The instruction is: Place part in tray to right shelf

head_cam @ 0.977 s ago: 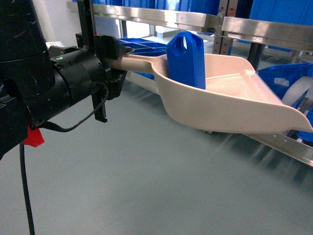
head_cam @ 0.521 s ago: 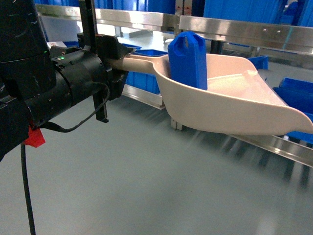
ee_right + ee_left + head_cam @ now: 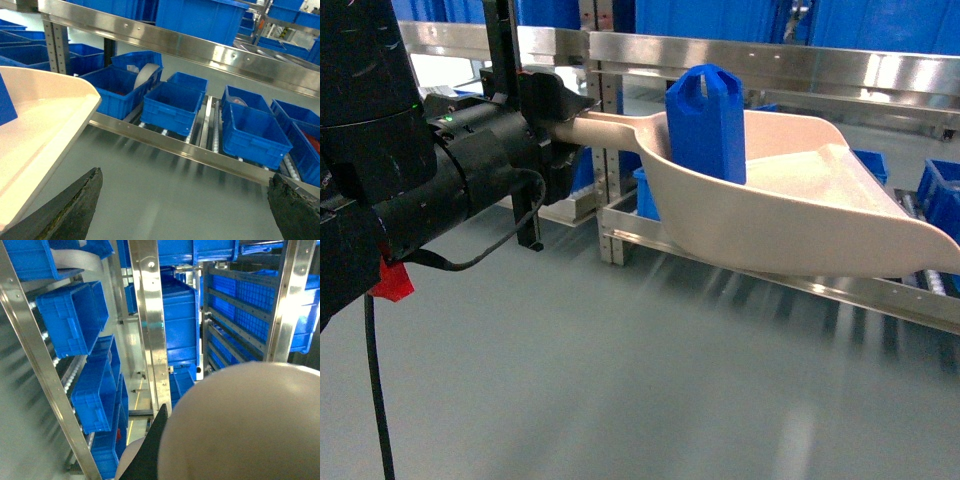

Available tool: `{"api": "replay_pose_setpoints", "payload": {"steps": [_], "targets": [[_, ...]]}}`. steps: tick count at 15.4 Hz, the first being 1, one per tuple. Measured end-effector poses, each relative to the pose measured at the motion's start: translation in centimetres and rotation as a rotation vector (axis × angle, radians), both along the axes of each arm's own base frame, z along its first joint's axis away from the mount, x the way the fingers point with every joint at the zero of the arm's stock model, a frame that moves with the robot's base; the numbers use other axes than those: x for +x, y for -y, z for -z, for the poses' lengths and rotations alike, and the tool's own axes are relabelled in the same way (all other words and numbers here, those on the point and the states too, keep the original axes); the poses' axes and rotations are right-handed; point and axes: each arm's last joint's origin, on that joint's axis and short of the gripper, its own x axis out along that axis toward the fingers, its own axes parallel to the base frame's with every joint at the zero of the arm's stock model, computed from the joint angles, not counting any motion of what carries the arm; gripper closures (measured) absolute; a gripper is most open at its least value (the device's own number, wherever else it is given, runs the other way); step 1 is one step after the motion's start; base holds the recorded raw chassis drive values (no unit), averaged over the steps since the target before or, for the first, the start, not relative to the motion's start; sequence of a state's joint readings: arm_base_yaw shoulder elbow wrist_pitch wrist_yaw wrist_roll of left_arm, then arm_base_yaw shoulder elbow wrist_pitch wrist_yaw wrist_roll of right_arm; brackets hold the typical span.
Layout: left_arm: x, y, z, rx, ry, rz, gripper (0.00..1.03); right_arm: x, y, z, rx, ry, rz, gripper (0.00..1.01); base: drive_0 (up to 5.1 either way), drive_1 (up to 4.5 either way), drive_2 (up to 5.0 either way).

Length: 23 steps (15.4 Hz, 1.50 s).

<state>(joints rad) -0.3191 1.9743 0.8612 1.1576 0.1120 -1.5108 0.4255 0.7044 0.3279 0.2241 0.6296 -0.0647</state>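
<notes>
Left gripper (image 3: 563,125) clamped on the straight handle of the beige plastic dustpan-shaped tray (image 3: 800,225). Small bright-blue jerry-can-shaped part (image 3: 707,122) stands upright in the tray's back, just beyond the jaws. Right gripper (image 3: 182,200) spread wide, holding nothing, tray lip to its left.

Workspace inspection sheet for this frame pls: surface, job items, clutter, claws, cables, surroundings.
Surface: grey floor, bare where visible; streaked by motion blur.
Part: blue part stands upright in the tray, near the handle end.
Tray: beige tray held roughly level in the air by its handle, lip pointing right.
Right shelf: steel rack rail; blue crates sit on its lower roller tracks.
Clutter: a white roll in one crate; nothing loose on the floor.
Claws: left claw shut on the tray handle; right claw open, holding nothing.
Cables: black cable loops under the left arm; another hangs down.
Surroundings: more racks of blue crates.
</notes>
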Motion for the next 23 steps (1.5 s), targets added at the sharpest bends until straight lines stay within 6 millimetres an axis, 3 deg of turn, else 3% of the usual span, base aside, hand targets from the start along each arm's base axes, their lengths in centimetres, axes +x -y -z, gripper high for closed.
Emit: {"api": "replay_pose_setpoints", "payload": {"steps": [23], "targets": [[0.0,0.0,0.0,0.0,0.0,0.0,0.89,0.0,0.0,0.0,0.0,0.0,0.0,0.03,-1.5,-1.55,-1.5]]}}
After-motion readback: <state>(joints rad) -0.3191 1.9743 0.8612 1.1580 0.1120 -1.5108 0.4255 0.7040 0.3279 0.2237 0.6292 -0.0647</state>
